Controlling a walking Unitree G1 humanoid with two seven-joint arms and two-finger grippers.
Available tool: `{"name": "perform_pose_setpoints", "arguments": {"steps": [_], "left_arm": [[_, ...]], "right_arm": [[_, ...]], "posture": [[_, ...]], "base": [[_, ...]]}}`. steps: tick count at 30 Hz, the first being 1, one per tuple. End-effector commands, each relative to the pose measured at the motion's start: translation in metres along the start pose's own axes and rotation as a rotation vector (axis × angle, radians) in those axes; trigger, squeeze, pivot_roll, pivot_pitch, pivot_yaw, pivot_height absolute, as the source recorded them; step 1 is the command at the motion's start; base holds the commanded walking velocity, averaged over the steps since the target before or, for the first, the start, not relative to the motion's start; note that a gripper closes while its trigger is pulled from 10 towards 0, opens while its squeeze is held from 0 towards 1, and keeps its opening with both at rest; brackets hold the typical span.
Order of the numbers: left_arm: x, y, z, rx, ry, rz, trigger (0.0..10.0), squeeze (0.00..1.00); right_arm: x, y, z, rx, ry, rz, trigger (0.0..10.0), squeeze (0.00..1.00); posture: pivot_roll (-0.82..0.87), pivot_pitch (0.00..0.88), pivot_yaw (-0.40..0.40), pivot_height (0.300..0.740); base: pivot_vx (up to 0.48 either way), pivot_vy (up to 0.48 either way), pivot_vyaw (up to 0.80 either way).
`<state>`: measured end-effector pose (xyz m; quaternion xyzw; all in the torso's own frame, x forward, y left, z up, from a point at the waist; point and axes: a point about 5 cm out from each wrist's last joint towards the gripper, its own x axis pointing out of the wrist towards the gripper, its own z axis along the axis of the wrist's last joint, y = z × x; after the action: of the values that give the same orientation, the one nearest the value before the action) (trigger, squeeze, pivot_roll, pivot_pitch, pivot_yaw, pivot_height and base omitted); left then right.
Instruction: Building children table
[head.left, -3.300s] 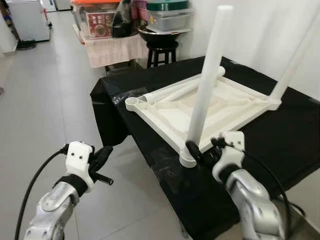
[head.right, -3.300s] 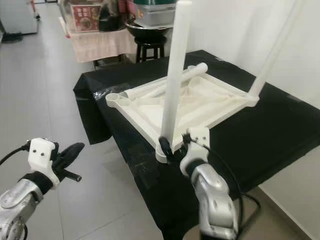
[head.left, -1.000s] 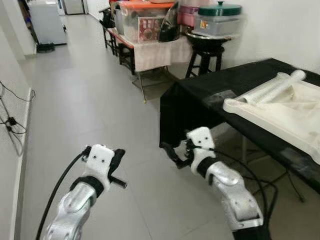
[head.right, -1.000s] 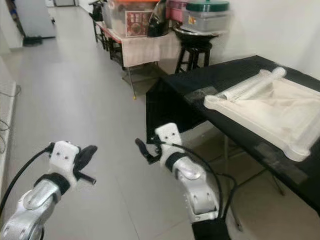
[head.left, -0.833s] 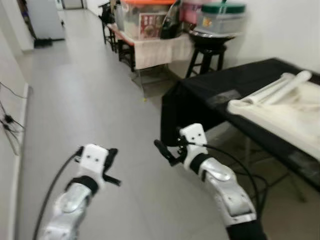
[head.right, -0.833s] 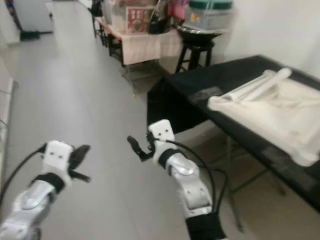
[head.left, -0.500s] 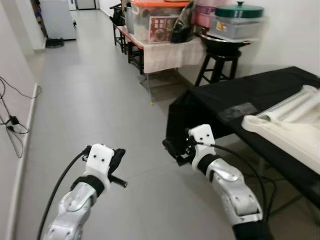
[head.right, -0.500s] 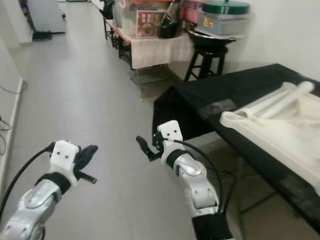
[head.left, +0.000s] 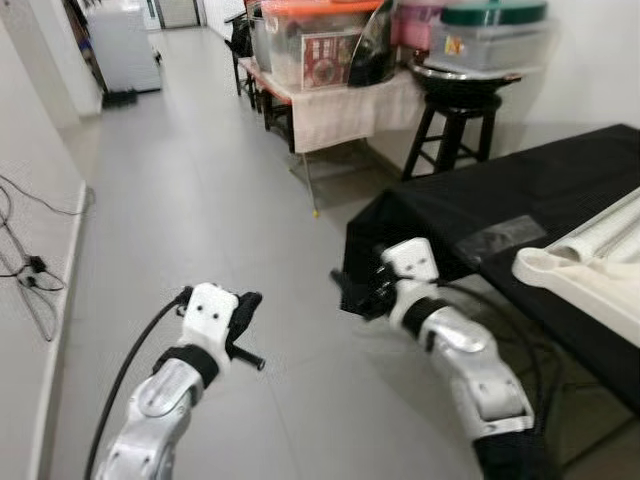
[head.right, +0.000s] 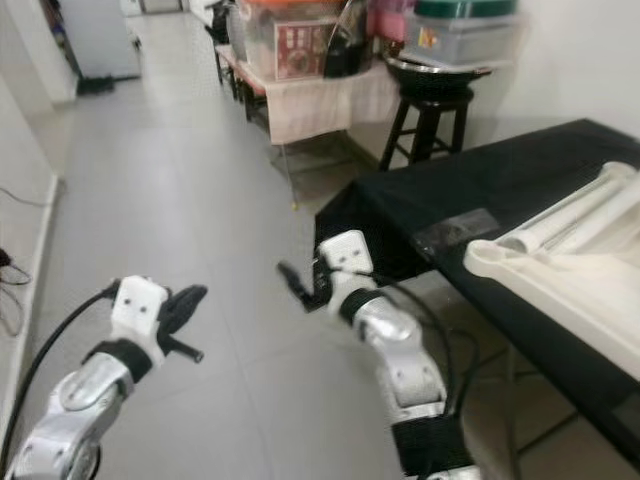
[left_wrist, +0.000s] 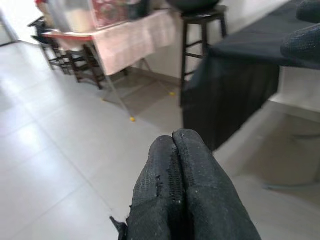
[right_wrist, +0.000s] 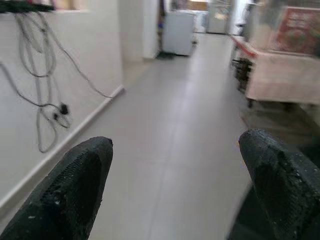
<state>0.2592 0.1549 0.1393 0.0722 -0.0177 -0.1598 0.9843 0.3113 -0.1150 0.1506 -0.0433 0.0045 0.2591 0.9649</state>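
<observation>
Robot has turned away from the black table (head.left: 470, 200): the white children's table top (head.left: 590, 275) now sits far right. Right gripper (head.left: 352, 293), spread wide and empty, has left the leg; left gripper (head.left: 243, 312) pinched closed, so assembly pauses.
</observation>
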Motion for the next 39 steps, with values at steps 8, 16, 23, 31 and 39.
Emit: {"name": "perform_pose_setpoints", "arguments": {"steps": [8,16,23,31,39], "left_arm": [[-0.001,0.005,-0.002,0.017,0.014,0.003,10.0,0.00],[-0.001,0.005,-0.002,0.020,0.011,-0.003,10.0,0.00],[-0.001,0.005,-0.001,0.018,0.007,-0.010,10.0,0.00],[0.000,0.007,0.001,0.004,-0.003,-0.020,10.0,0.00],[-0.001,0.007,0.002,0.010,-0.003,-0.023,10.0,0.00]], "right_arm": [[0.005,0.005,0.000,0.022,-0.002,0.025,10.0,0.00],[0.005,0.005,0.000,0.025,-0.001,0.032,10.0,0.00],[0.006,0.006,0.001,0.021,-0.017,0.043,10.0,0.00],[0.010,0.009,0.024,0.010,-0.110,0.054,10.0,0.00],[0.013,0.017,0.028,-0.035,-0.117,0.076,10.0,0.00]], "posture": [[0.02,0.000,-0.026,0.740],[0.02,0.000,-0.026,0.740],[0.02,0.000,-0.025,0.740],[0.02,0.000,-0.018,0.740],[0.02,0.000,-0.022,0.740]], "base": [[0.405,0.000,-0.42],[0.401,0.000,-0.80],[0.396,0.000,-0.80],[0.119,0.000,-0.80],[0.000,0.000,-0.80]]}}
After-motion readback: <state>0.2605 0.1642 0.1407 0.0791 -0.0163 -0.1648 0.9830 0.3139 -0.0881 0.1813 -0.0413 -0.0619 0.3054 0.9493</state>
